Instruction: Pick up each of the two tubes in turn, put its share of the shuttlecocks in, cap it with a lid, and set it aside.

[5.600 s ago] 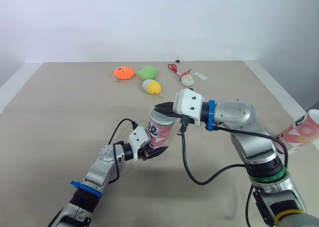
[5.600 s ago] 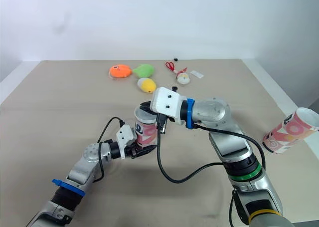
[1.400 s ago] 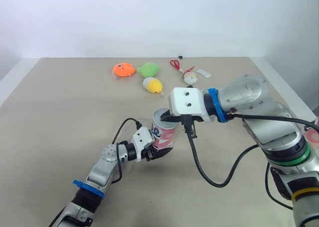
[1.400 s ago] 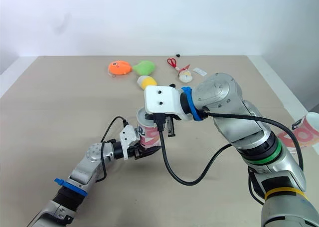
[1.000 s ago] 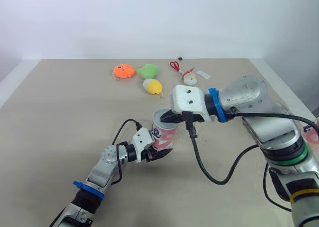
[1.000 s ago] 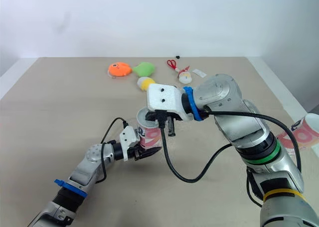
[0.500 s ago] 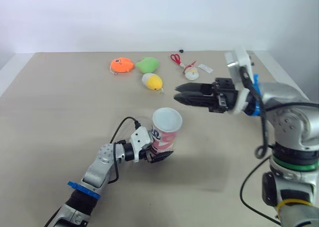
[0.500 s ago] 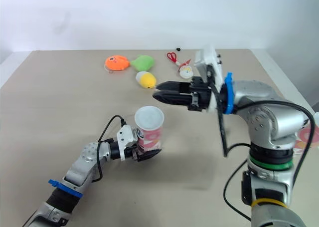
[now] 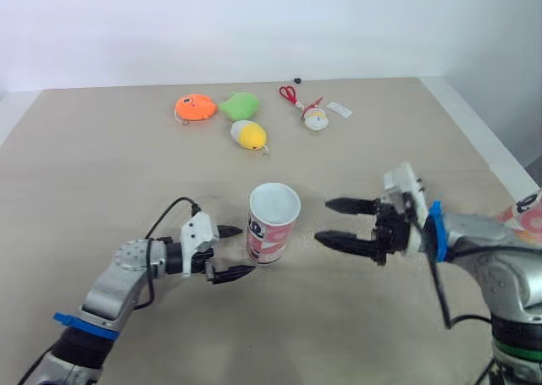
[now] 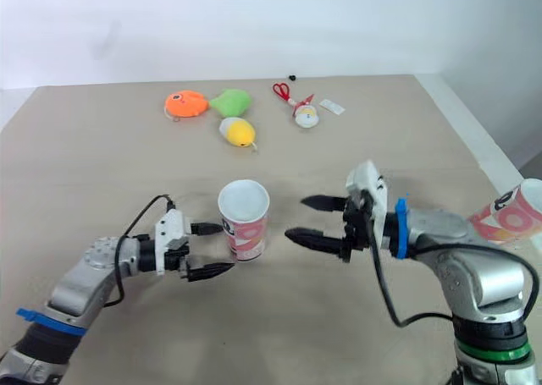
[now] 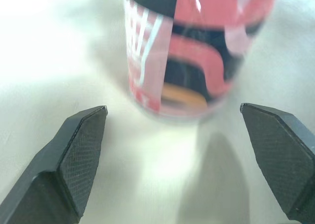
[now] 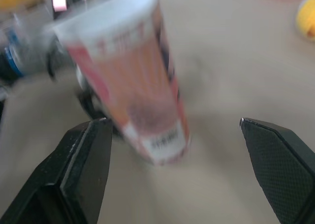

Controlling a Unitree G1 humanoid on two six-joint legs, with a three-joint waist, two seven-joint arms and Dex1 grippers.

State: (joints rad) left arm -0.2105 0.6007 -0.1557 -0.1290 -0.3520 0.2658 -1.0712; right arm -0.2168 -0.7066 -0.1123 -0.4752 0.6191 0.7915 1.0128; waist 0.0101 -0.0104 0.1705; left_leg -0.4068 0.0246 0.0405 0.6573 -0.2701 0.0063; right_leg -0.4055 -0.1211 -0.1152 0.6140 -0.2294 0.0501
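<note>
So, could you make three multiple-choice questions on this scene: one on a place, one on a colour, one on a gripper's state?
1. Where does the upright tube stand? A between the left gripper and the right gripper; B on the floor; C inside a box.
2. What colour is the soft toy nearest the tube? A orange; B yellow; C blue.
3. The left gripper's fingers are: A shut on the tube; B shut on nothing; C spread open.
Answers: 1 A, a gripper shows on each side of it; 2 B, the yellow one lies closest; 3 C, the left wrist view shows both fingers wide of the tube.
</note>
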